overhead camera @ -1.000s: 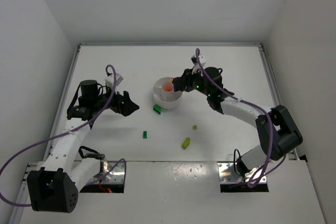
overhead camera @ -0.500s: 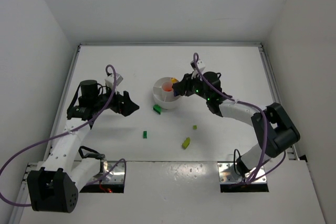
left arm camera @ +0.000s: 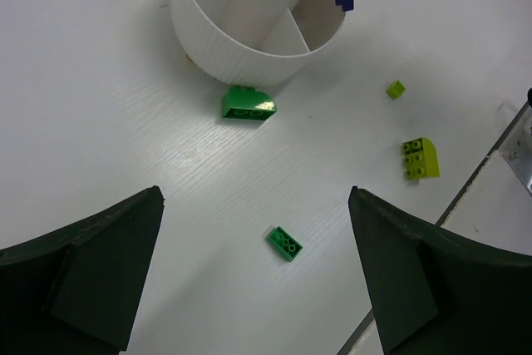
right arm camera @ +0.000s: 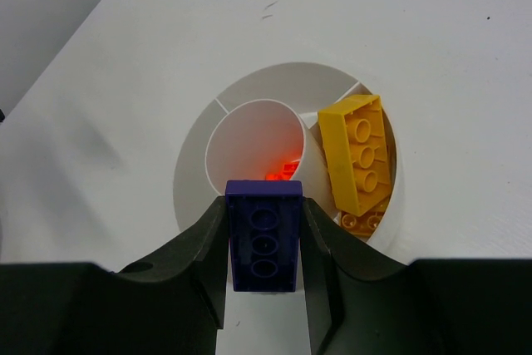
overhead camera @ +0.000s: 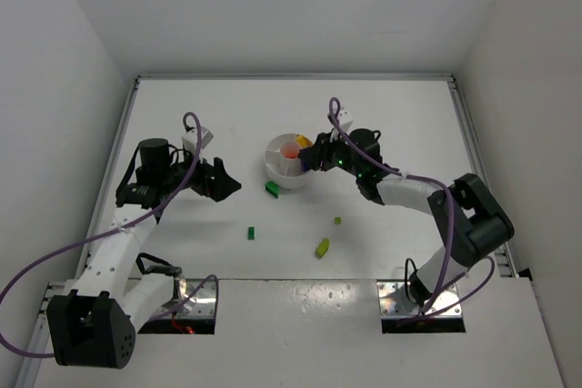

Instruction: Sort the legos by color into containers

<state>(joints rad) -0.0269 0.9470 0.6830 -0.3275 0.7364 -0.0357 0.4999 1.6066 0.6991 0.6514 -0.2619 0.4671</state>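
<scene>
A: So, R fingers (right arm camera: 204,247), what've they got?
B: Narrowed onto a dark purple brick (right arm camera: 264,243), pinched by its long sides, hollow underside facing the wrist cam. It hangs at the dish (right arm camera: 193,155), over the rim on the side away from the L fingers (left arm camera: 91,272). In the wrist view its far end overlaps the ctr well's rim. Can't tell if it touches the dish.
A: And inside the dish?
B: Red-orange bit (right arm camera: 283,172) down in the ctr well. Big yellow-orange brick (right arm camera: 357,151) tilted in a wedge section right next to the well, w/ a second yellow-orange piece (right arm camera: 362,220) partly hidden under its lower end.
A: L fingers?
B: Spread wide, nothing btwn them. They hover over the desk (left arm camera: 125,122), well apart from the dish on its left, pointed toward it.
A: Loose legos?
B: Four on the desk, all on the dish's near side, toward the desk's front edge. Dark green sloped brick (left arm camera: 249,104) just beside the dish wall, maybe touching. Small green plate (left arm camera: 284,244) farther out from the dish. Tiny lime bit (left arm camera: 396,88) and a bigger lime brick (left arm camera: 418,157) also out from the dish, more to its right, near each other but apart.
</scene>
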